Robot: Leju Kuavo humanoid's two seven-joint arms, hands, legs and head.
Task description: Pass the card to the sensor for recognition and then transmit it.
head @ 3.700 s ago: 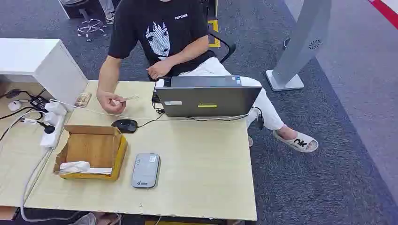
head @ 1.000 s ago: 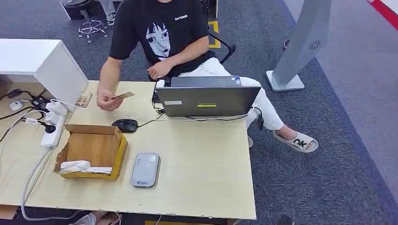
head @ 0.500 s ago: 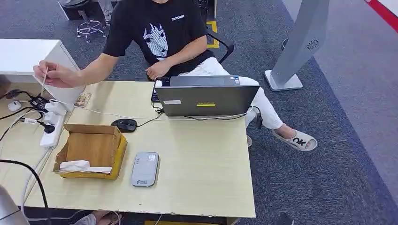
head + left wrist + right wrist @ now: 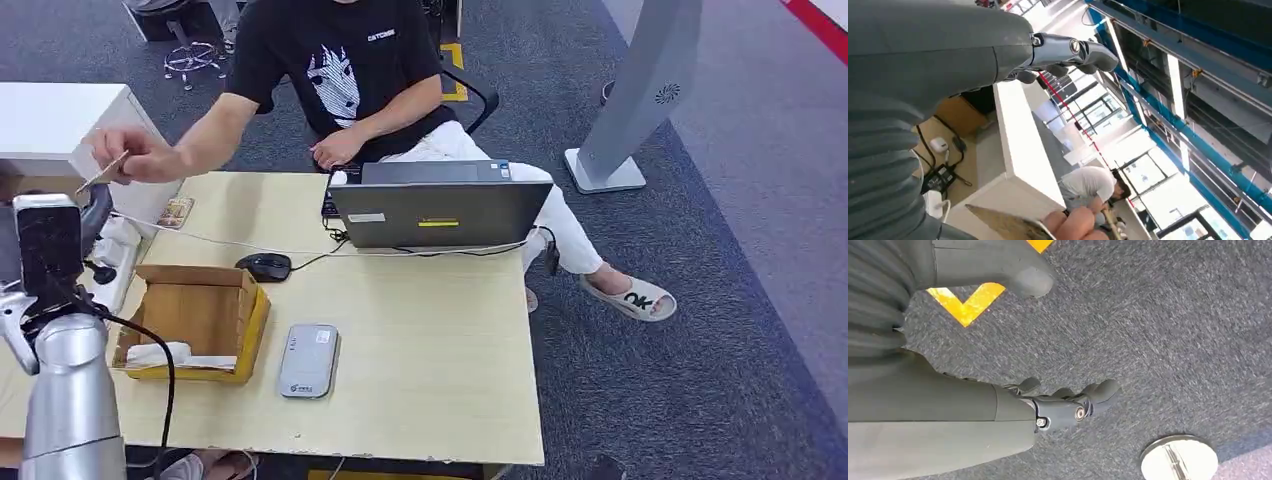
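A person seated behind the table holds a tan card (image 4: 103,172) out over the table's far left corner. My left hand (image 4: 62,232) is raised at the left, just below and short of the card. In the left wrist view that hand's fingers (image 4: 1070,50) are stretched out with nothing in them, and the card (image 4: 1004,224) sits in the person's fingers beyond my hand. The grey card sensor (image 4: 308,361) lies flat near the table's front edge. My right hand (image 4: 1058,405) hangs over dark carpet, holding nothing, its thumb apart from the fingers.
A cardboard box (image 4: 195,318) stands left of the sensor. A mouse (image 4: 265,266), a laptop (image 4: 440,212) and a second card (image 4: 177,212) lie further back. A power strip (image 4: 110,285) and cables sit at the left by a white cabinet (image 4: 70,125).
The person lifted the card from above the table and swung it out to the far left. My left arm rose into the head view toward it.
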